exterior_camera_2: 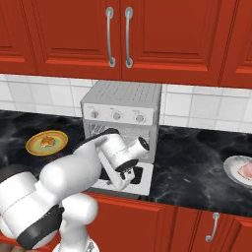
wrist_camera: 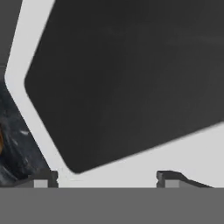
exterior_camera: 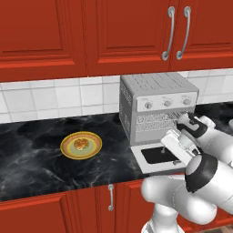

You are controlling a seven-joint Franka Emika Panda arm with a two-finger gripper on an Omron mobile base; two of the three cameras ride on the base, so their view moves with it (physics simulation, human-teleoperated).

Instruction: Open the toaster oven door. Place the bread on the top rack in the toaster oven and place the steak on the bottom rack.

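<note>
On the dark marble table [exterior_camera: 36, 159] stands the toaster oven [exterior_camera: 157, 107], its door [exterior_camera: 152, 157] dropped flat toward the front edge, black window facing up. Just above that window hovers the robot's hand [wrist_camera: 106, 177], its two small fingertips [wrist_camera: 168, 177] standing well apart with nothing between them. Off to the oven's left, the bread [exterior_camera: 81, 144] sits on a yellow-rimmed plate [exterior_camera: 68, 152]; it looks light, crumbly and easily crushed, best pinched gently across its sides. Well away to the oven's right, the steak [exterior_camera_2: 247, 171] lies on a white plate [exterior_camera_2: 231, 170], likely soft, limp and slick, best gripped across its narrow width. Wire racks inside the cavity are hard to make out from here.
</note>
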